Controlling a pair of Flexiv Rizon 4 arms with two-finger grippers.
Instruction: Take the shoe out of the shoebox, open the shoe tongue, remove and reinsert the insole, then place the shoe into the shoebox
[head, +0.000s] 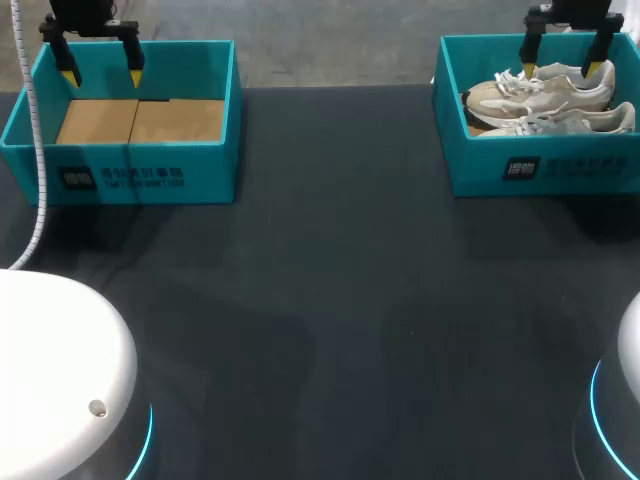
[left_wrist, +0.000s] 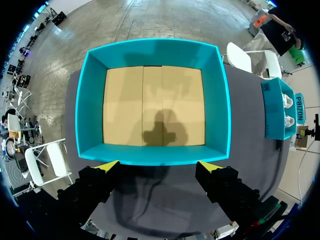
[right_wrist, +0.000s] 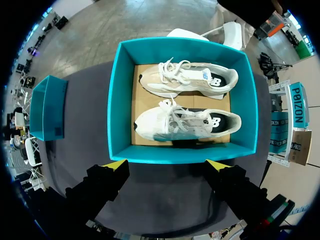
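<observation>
surface: dark table (head: 340, 330) | on it: left teal shoebox (head: 150, 172) | right teal shoebox (head: 585, 165)

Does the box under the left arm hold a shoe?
No, the left shoebox holds only its bare cardboard floor; both shoes sit in the right shoebox.

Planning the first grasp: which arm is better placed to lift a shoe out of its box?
Right. The right gripper hangs open above the shoebox holding both shoes; the left gripper hangs open above the other box, across the table, which shows only a cardboard floor.
</observation>
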